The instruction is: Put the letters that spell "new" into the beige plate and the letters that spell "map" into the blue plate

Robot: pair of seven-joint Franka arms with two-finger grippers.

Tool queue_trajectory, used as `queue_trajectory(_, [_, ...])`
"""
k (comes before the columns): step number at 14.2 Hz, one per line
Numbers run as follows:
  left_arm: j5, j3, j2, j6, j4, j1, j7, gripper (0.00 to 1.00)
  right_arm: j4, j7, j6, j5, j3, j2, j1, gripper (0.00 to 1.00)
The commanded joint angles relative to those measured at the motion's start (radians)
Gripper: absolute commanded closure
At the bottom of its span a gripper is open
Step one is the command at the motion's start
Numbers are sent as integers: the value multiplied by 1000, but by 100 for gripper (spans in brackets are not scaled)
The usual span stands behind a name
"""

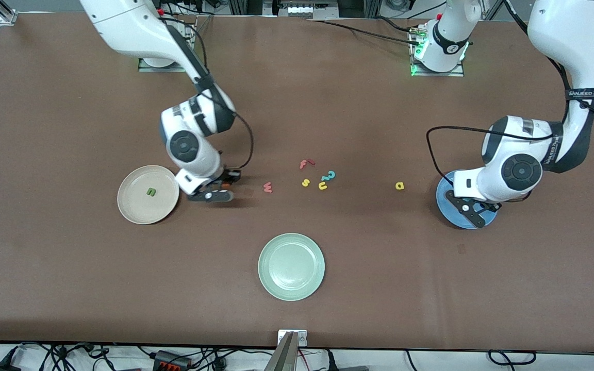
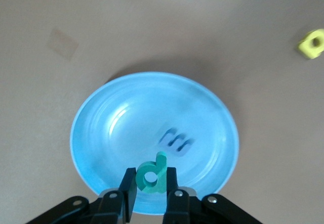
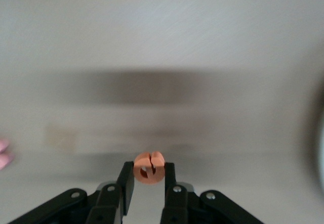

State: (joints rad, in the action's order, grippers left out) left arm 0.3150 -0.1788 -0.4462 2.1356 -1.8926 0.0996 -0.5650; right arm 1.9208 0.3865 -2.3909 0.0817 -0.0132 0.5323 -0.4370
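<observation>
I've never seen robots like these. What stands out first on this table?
Each arm pinches a tiny foam letter: the left gripper holds a teal p over the blue plate, where a blue m already lies. The right gripper holds an orange e beside the beige plate, which has a green n.

The letters themselves are the readable signs. A green "n" [image 1: 151, 191] lies in the beige plate [image 1: 134, 211]. On the table [image 1: 70, 283] are a red-pink "w" [image 1: 267, 187], red "f" [image 1: 304, 164], yellow "s" [image 1: 306, 182], yellow "u" [image 1: 323, 185], teal "2" [image 1: 330, 175] and yellow "a" [image 1: 399, 186]. A blue "m" [image 2: 176, 142] lies in the blue plate [image 2: 101, 133]. Lettering on the left arm's black band [image 1: 584, 94] is too small to read.
</observation>
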Motion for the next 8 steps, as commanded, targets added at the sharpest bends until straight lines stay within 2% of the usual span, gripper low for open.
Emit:
queue_trajectory(1, [32, -16, -25, 105, -51, 19, 23, 95, 9, -63, 71, -3, -22, -69, 98, 78])
queue_trajectory(3, [33, -22, -28, 132, -75, 17, 81, 90, 9, -176, 168, -2, -40, -94, 167, 78])
queue_trajectory(4, [33, -24, -32, 136, -77, 16, 105, 82, 9, -229, 189, -3, -45, -98, 207, 78])
queue_trajectory(5, [33, -25, -35, 139, -77, 15, 114, 55, 15, -271, 191, -3, -45, -95, 231, 78])
queue_trajectory(6, [33, -27, -32, 139, -77, 14, 117, 17, 17, -276, 190, -3, -45, -85, 236, 78])
queue_trajectory(7, [33, -30, -25, 135, -76, 14, 114, 0, 17, -275, 185, -3, -45, -66, 238, 78])
queue_trajectory(8, [32, -33, -16, 129, -74, 12, 115, 0, 15, -273, 177, -2, -45, -52, 241, 78])
